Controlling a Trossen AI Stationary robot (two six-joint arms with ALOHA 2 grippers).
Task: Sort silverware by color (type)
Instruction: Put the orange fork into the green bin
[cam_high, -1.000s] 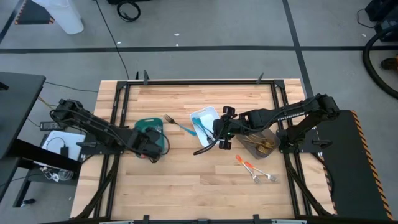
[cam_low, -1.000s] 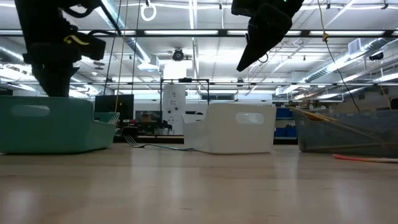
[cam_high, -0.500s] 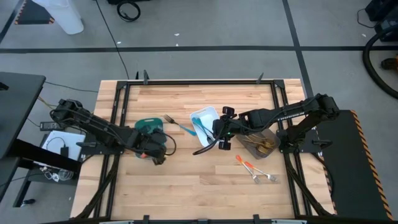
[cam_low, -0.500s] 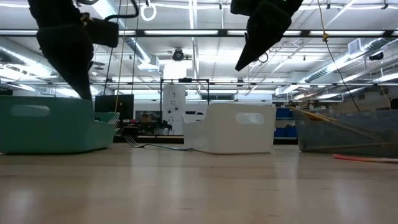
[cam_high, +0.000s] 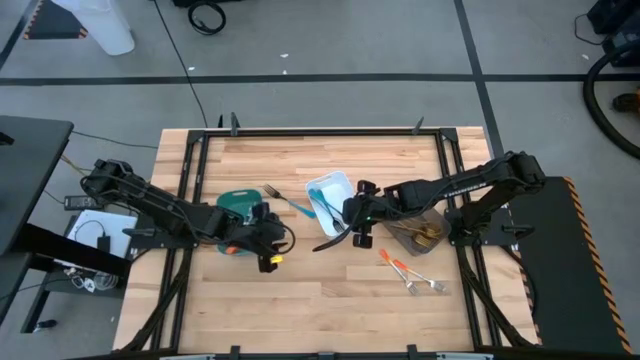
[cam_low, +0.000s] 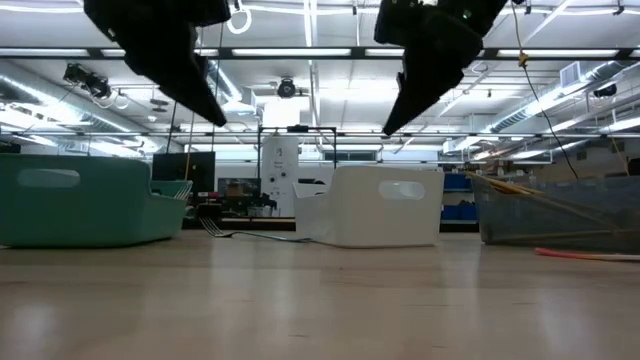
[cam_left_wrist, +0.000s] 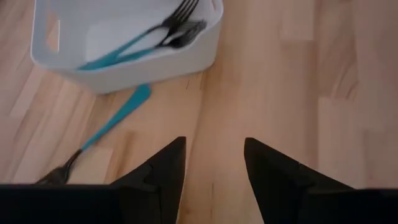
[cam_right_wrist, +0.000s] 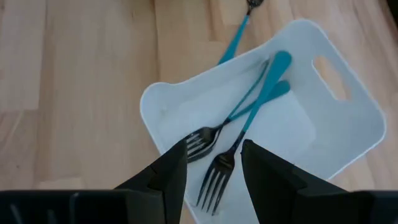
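I have both grippers up off the table with nothing in them. My left gripper (cam_high: 268, 243) hangs over bare wood just in front of the teal rectangular tray (cam_high: 238, 200), its two dark fingers (cam_left_wrist: 163, 171) spread with only tabletop showing in the gap. My right gripper (cam_high: 355, 222) hovers at the near edge of the white rectangular tray (cam_high: 322, 191), fingers (cam_right_wrist: 173, 169) parted and empty, looking down on the two blue-handled forks (cam_right_wrist: 239, 121) already lying inside.

The piece I judge to be next is the loose blue-handled fork (cam_high: 284, 200) lying on the light wooden table (cam_high: 300, 300) between the teal and white trays, its handle end almost against the white tray's wall (cam_left_wrist: 155, 68). The left gripper is the nearer one. To do this well I would bring it over the middle of the handle, turn the wrist so the fingers straddle the handle crosswise, come down until the tips nearly brush the wood, then close. A thin flat handle can slip out or tilt, so I would lift slowly and keep clear of the tray wall and of the right arm nearby.

Farther right, two orange-handled forks (cam_high: 405, 272) lie on the wood, well apart from both grippers, and gold cutlery (cam_high: 425, 236) sits in the grey-brown tray (cam_high: 436, 216).
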